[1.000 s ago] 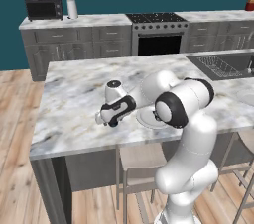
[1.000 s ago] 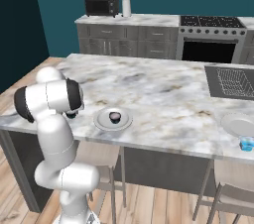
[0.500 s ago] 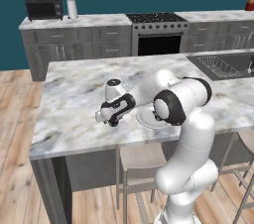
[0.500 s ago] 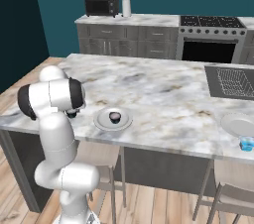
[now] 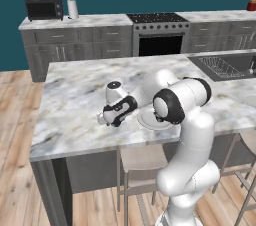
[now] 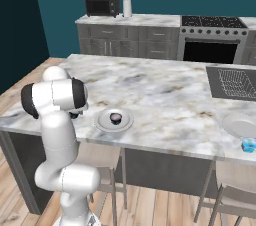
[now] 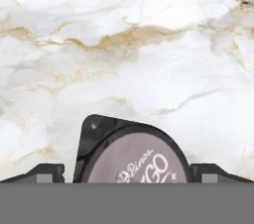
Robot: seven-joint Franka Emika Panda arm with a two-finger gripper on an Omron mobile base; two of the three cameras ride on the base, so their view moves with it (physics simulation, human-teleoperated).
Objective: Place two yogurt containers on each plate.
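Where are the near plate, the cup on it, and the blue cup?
near plate point(image 6: 103, 123), right base view, bare left rim.
yogurt cup on it point(image 6: 116, 118), right base view, pale top.
blue yogurt cup point(image 6: 248, 145), right base view, its side, by the counter's front edge.

Dark yogurt cup w/ pale grey printed lid point(image 7: 134, 161) sits btwn the finger tips, above marble counter. 2nd dark cup point(image 6: 115, 117) rests upright in the near plate point(image 6: 103, 124), round, white-grey, raised rim, near counter's front edge. Other plate point(image 6: 240, 125) lies well apart by far right edge; bright blue cup point(image 6: 248, 145) just beside it.
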